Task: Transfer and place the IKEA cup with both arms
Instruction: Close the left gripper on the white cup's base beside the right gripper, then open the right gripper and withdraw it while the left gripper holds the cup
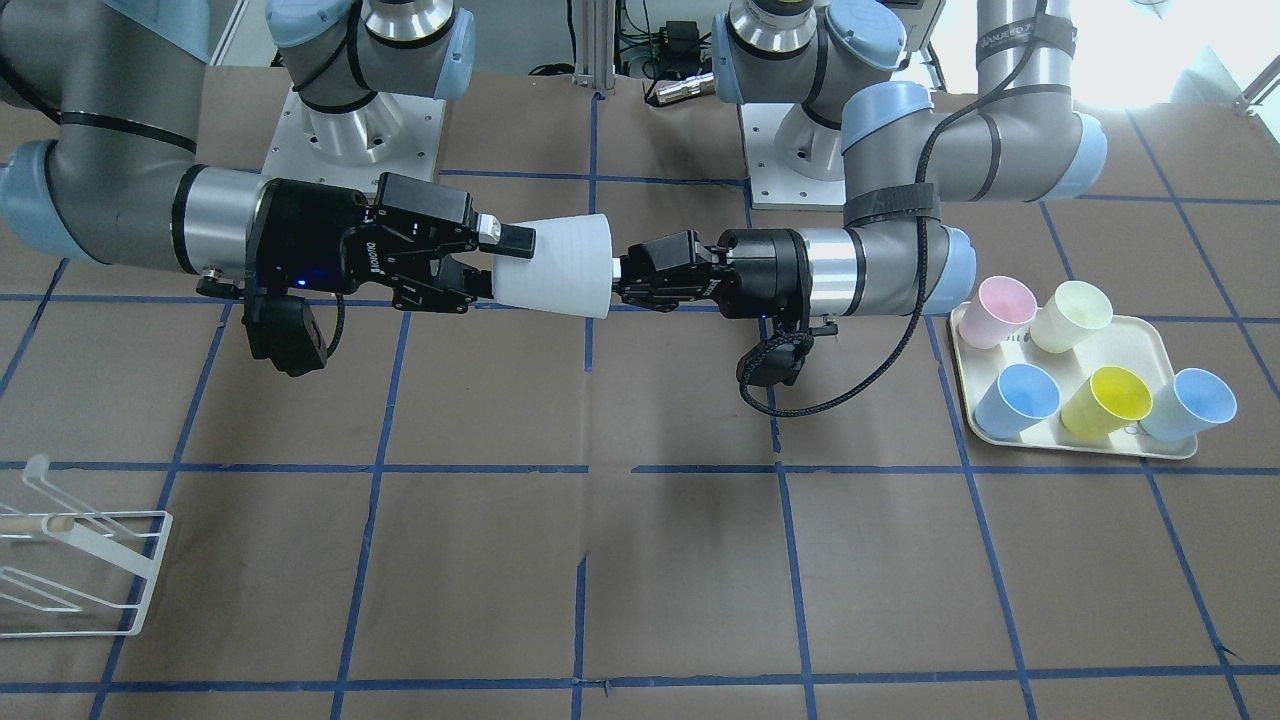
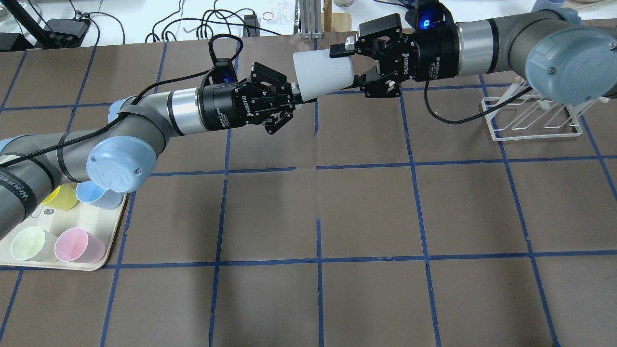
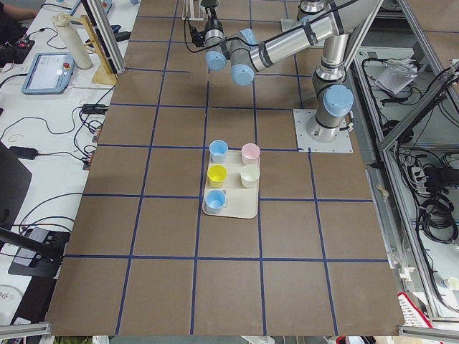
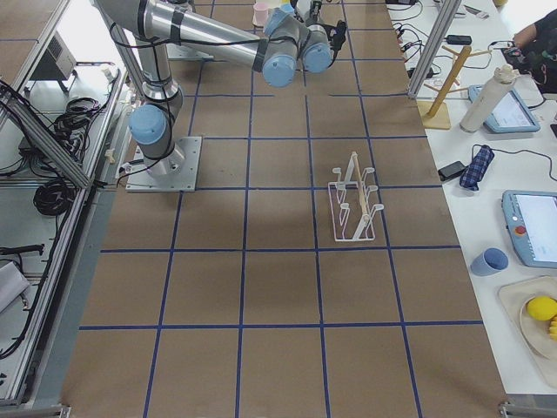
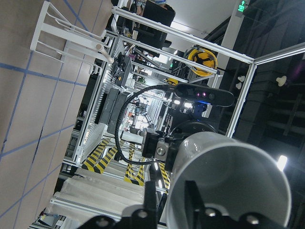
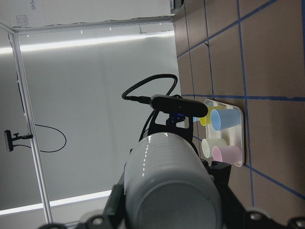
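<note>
The IKEA cup [image 1: 555, 265], a plain white tumbler, hangs on its side in the air between both arms, above the far middle of the table. My left gripper [image 1: 618, 280] is closing on the rim of its wide mouth, with one finger inside, as the left wrist view shows [image 5: 228, 181]. My right gripper [image 1: 497, 265] straddles the narrow base end, its fingers against both sides of the cup [image 6: 167, 181]. In the overhead view the cup [image 2: 323, 74] lies between the left gripper [image 2: 294, 99] and the right gripper [image 2: 349, 65].
A beige tray [image 1: 1080, 445] on my left side holds several pastel cups: pink, pale green, yellow and two light blue. It also shows in the overhead view [image 2: 114, 233]. A white wire rack [image 1: 80, 570] stands on my right side [image 2: 530, 118].
</note>
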Action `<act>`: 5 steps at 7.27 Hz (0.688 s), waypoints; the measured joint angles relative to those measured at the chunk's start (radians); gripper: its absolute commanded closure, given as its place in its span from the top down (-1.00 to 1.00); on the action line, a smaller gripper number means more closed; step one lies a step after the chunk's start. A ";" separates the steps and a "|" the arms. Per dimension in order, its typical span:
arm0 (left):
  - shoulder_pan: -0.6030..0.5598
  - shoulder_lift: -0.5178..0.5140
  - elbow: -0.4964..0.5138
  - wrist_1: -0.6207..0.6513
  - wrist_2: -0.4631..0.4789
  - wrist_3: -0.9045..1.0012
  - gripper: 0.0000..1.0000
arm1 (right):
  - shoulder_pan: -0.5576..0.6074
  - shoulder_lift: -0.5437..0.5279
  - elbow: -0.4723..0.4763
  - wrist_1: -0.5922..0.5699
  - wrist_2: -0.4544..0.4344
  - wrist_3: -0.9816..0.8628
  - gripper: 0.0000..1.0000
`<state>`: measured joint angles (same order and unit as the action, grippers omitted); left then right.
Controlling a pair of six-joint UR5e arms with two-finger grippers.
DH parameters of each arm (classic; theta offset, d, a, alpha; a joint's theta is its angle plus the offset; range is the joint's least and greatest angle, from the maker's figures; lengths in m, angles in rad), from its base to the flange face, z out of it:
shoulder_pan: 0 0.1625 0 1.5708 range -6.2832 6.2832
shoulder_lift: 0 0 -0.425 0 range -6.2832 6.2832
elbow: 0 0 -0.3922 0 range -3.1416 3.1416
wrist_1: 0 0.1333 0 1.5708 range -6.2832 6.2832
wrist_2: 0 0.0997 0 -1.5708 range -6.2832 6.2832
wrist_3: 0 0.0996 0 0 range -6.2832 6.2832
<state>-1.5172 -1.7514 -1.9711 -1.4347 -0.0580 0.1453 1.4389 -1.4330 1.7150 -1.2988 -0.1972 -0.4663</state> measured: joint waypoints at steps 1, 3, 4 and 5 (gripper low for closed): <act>0.001 -0.001 -0.001 0.010 0.001 -0.003 -1.00 | 0.000 -0.001 0.000 0.000 -0.001 0.002 0.99; 0.003 0.001 -0.001 0.014 0.002 -0.018 -1.00 | 0.000 0.000 -0.004 0.003 -0.008 0.007 1.00; 0.003 0.002 0.000 0.014 0.002 -0.023 -1.00 | 0.000 0.001 -0.010 0.001 -0.011 0.008 1.00; 0.004 0.005 0.000 0.014 0.003 -0.029 -1.00 | -0.003 0.002 -0.015 -0.001 -0.025 0.010 1.00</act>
<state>-1.5136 -1.7461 -1.9708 -1.4205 -0.0549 0.1168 1.4356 -1.4307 1.6999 -1.2996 -0.2226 -0.4566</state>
